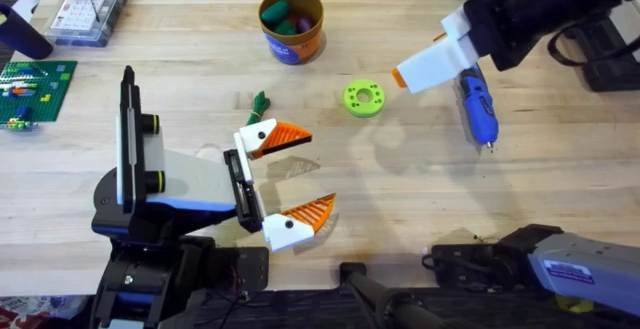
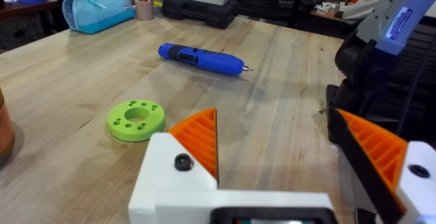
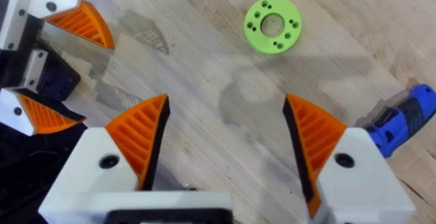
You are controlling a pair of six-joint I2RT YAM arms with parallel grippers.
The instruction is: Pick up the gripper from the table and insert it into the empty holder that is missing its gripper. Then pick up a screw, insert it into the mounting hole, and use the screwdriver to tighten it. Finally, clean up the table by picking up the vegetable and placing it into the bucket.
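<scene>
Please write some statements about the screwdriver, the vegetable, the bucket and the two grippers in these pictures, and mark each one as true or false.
1. The screwdriver lies flat on the table. True.
2. The left gripper is shut on the vegetable. False: its jaws are open and empty, and the vegetable lies on the table beside it.
3. The green disc lies between the vegetable and the screwdriver. True.
4. The bucket is empty. False: coloured items already sit inside it.
5. The right gripper holds the screwdriver. False: its jaws are open above bare wood, with the screwdriver off to one side.
</scene>
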